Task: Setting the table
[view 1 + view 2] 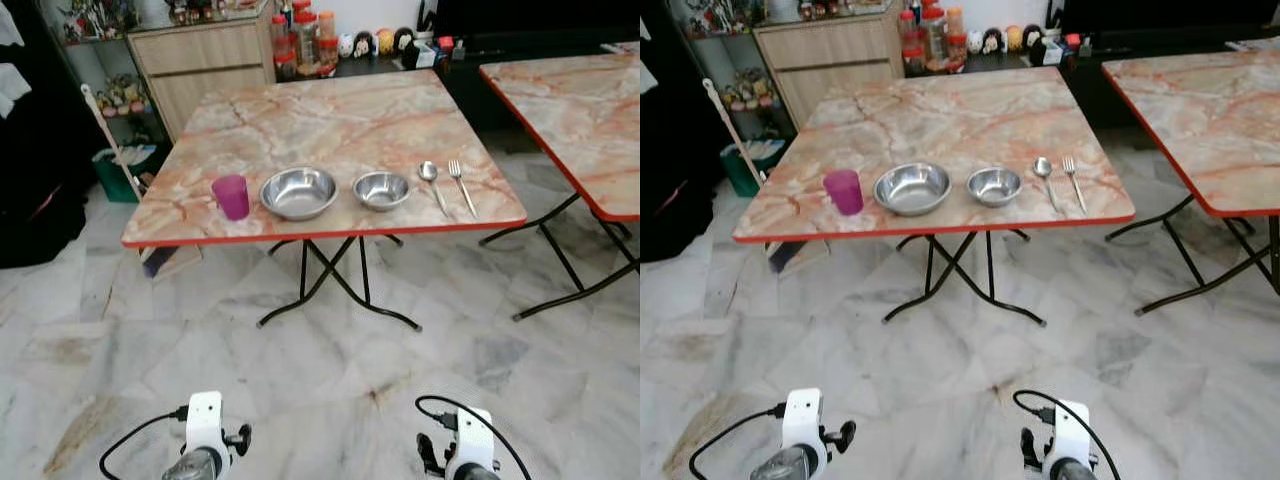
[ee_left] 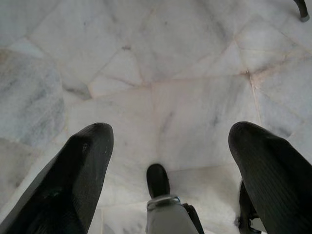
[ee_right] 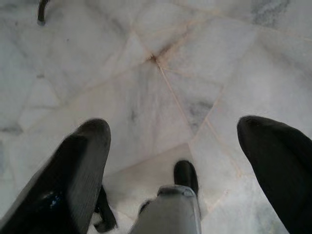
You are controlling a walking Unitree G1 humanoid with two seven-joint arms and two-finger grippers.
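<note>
A folding table [image 1: 330, 115] with a marbled top and red edge stands a few steps ahead. Along its near edge lie a purple cup [image 1: 231, 196], a large steel bowl [image 1: 298, 192], a smaller steel bowl [image 1: 382, 190], a spoon [image 1: 431, 180] and a fork [image 1: 461, 185], in that order from left to right. Both arms hang low, far short of the table. My left gripper [image 2: 170, 129] is open over the marble floor, holding nothing. My right gripper [image 3: 174, 126] is open too, with bare floor between its fingers.
A second marbled table [image 1: 590, 110] stands to the right, its black legs reaching onto the floor. Behind the first table are a wooden cabinet [image 1: 205, 65], jars [image 1: 305, 40] and a green bin [image 1: 118, 172]. Marble floor [image 1: 330, 370] lies between me and the table.
</note>
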